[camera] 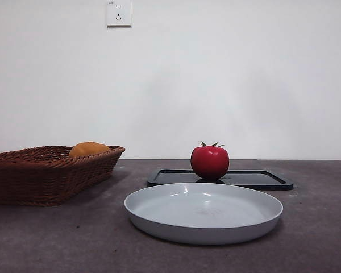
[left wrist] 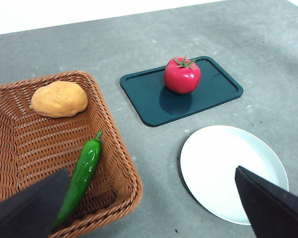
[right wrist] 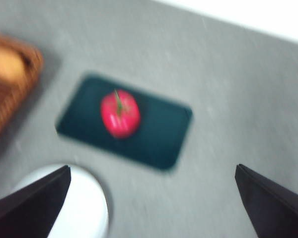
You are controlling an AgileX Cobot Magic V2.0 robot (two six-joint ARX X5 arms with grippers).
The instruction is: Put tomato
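The red tomato (camera: 209,161) with a green stem stands on a dark rectangular tray (camera: 256,178) behind a white plate (camera: 203,212). The left wrist view shows the tomato (left wrist: 182,76) on the tray (left wrist: 208,94) and the plate (left wrist: 228,168) beside it. The right wrist view is blurred and shows the tomato (right wrist: 120,114) on the tray (right wrist: 159,134). My left gripper (left wrist: 149,208) is open and empty, high above the basket and plate. My right gripper (right wrist: 151,203) is open and empty, high above the table. Neither touches the tomato.
A brown wicker basket (camera: 23,176) stands at the left with an orange-yellow rounded item (camera: 88,149) in it. The left wrist view also shows a green chili pepper (left wrist: 82,173) in the basket (left wrist: 114,148). A white wall with a socket (camera: 118,13) is behind.
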